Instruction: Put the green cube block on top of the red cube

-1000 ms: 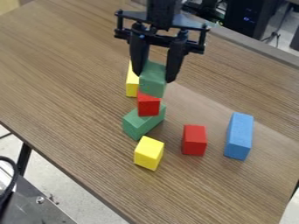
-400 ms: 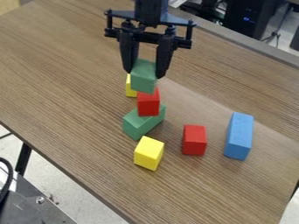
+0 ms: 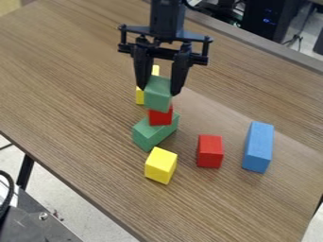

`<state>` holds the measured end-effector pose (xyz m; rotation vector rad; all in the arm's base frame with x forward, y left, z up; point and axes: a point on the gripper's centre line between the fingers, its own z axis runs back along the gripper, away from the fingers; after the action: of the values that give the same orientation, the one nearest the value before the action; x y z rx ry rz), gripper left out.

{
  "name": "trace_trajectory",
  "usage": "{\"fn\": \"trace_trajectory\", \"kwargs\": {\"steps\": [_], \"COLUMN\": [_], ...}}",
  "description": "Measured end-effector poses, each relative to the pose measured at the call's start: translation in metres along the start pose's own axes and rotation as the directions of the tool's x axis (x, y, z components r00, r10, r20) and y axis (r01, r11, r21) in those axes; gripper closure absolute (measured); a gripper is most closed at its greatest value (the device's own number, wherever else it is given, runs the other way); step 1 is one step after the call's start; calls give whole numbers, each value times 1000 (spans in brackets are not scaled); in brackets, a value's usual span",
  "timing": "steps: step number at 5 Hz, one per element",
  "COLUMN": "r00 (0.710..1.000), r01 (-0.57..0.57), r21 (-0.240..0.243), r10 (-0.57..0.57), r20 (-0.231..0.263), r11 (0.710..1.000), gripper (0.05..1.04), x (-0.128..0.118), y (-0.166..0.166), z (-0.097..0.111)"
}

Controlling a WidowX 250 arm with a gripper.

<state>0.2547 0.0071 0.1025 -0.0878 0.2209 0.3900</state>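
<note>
On the table [image 3: 75,75] we log a stack: lower block [image 3: 151,135] on the tabletop, middle cube [image 3: 160,118] on it, upper cube [image 3: 157,102] between the fingers of the gripper [image 3: 158,91] over the middle one, contact between those two cubes unclear to us. Behind the stack we note a rear block [image 3: 139,97], partly hidden; just before it, a front block [image 3: 160,165]. To our right of that front block stands a near-right block [image 3: 209,151], and farther right, apart from it, a far-right block [image 3: 258,147].
</note>
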Motion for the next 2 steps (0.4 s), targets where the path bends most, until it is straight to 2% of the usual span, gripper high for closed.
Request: {"fn": "trace_trajectory", "kwargs": {"steps": [2], "r00": [1000], "r01": [3], "r21": [-5], "r10": [-3], "r20": [-19], "r11": [1000], "gripper": [529], "x": [8], "y": [-4], "z": [-5]}}
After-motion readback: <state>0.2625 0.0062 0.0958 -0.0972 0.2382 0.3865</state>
